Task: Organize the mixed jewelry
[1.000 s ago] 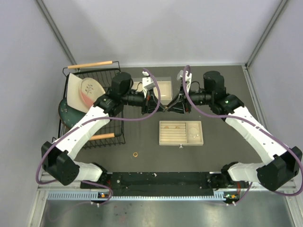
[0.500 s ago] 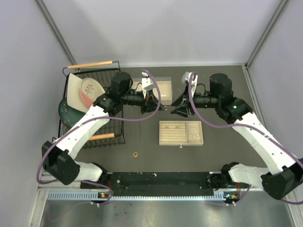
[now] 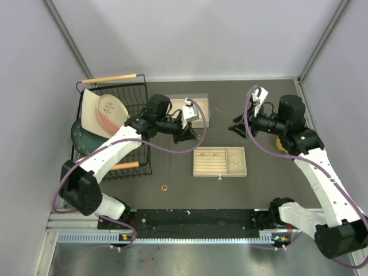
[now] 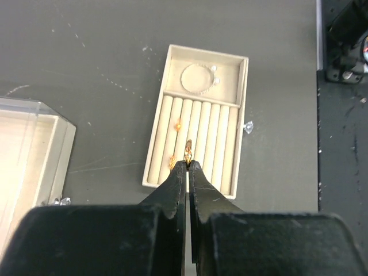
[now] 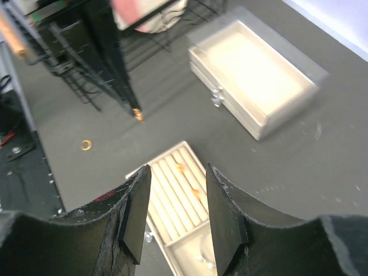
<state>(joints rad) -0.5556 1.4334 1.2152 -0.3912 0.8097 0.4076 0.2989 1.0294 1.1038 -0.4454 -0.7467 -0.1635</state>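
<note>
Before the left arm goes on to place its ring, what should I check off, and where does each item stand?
1. Left jaws shut on held ring: ok.
2. Held ring over the tray: not ok; the top view shows it short of the tray's far-left corner.
3. Free slots: ok; only two slotted rings.
4. Right jaws clear of the tray: ok; open, empty, off to the right.
5. Height above the tray: not ok; still well above it.
6. All jewelry sorted: not ok; a loose ring lies on the table near the front.
</note>
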